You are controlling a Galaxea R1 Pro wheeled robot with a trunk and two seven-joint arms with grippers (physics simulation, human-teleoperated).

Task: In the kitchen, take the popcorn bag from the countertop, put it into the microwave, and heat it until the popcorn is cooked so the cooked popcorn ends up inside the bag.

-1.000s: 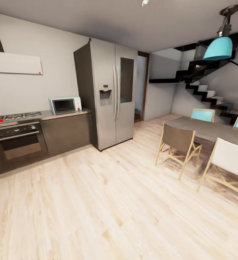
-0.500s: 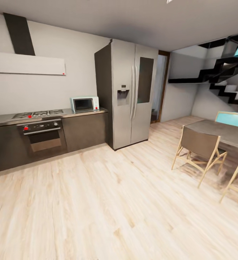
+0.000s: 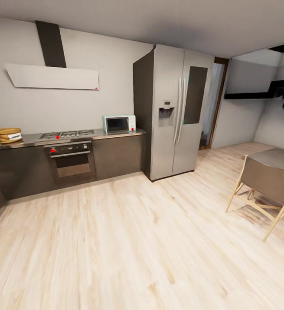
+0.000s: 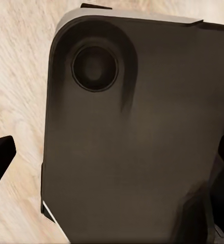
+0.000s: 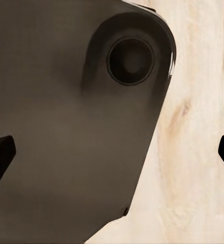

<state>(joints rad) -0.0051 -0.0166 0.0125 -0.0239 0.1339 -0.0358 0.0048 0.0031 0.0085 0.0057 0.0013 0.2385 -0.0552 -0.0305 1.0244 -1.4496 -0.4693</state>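
Facing the kitchen across bare wood floor, the robot is seeing one fridge, one oven, one microwave and one popcorn bag, which is sitting at the countertop's far left end. It is probably going to feel light and soft, best pinched at the rolled rim. Both wrist views are showing dark fingertips spread wide, gripping nothing.

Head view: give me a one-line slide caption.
Kitchen across the wood floor: popcorn bag on the countertop left of the hob, mint microwave beside the fridge.
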